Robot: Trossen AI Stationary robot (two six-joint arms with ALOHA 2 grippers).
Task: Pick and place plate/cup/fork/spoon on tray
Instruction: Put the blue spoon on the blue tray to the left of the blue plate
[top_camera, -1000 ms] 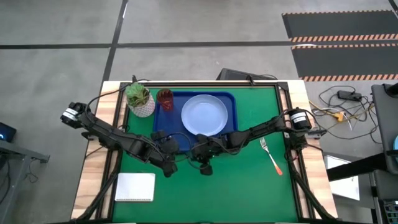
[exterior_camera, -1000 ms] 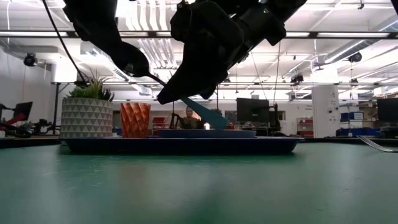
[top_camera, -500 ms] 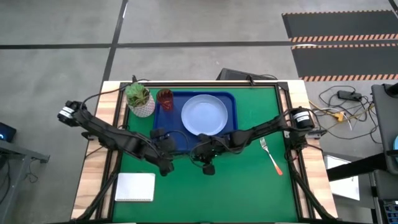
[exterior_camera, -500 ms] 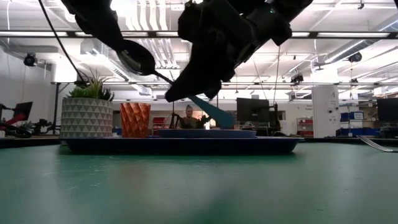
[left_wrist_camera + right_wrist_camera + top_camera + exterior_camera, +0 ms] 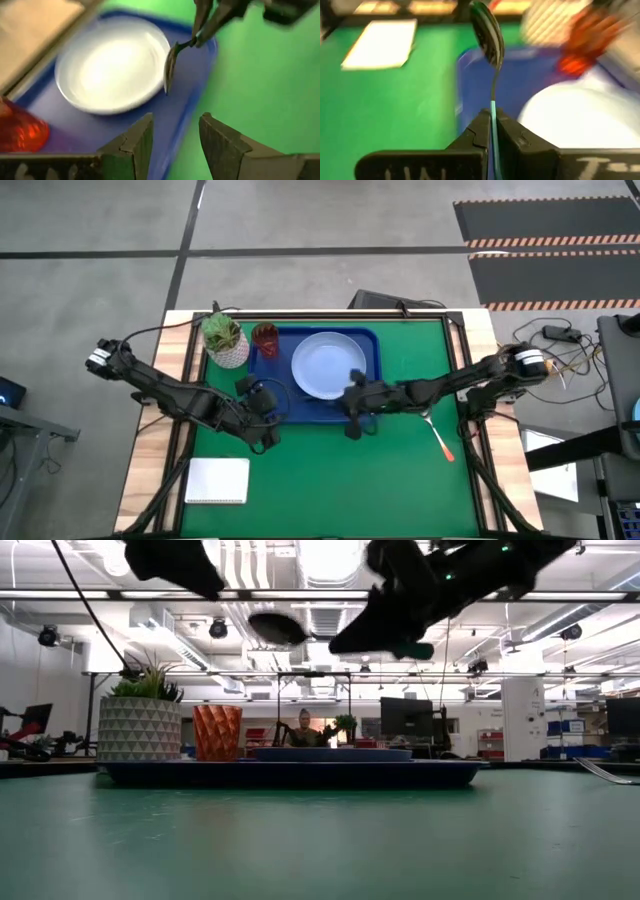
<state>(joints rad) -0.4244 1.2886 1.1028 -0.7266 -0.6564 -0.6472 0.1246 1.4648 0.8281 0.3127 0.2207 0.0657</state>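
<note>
My right gripper (image 5: 350, 406) is shut on the spoon (image 5: 488, 29), which has a dark bowl and a light-blue handle, high above the near right part of the dark-blue tray (image 5: 280, 378). The spoon also shows in the left wrist view (image 5: 169, 64) and in the low view (image 5: 278, 628). The light-blue plate (image 5: 328, 366) and the red cup (image 5: 265, 337) rest on the tray. The orange-handled fork (image 5: 437, 432) lies on the green mat to the right. My left gripper (image 5: 175, 145) is open and empty at the tray's near left corner (image 5: 262, 418). My right gripper pinches the spoon's light-blue handle (image 5: 493, 107) between its two fingers. The fingers come about level from the table's right and lie along the spoon. The neck and bowl stick out past the fingertips toward the table's left. The spoon is lifted clear above the tray.
A white pot with a green plant (image 5: 225, 340) stands at the tray's far left corner. A white notepad (image 5: 218, 480) lies on the mat at the near left. Open green mat lies near the front edge and right of the tray.
My right gripper has risen and gone toward the table's right and far edges with the spoon, from the mat in front of the tray to above its near right part. The spoon has tipped from slanting to about level. My left gripper has drawn back slightly toward the left.
</note>
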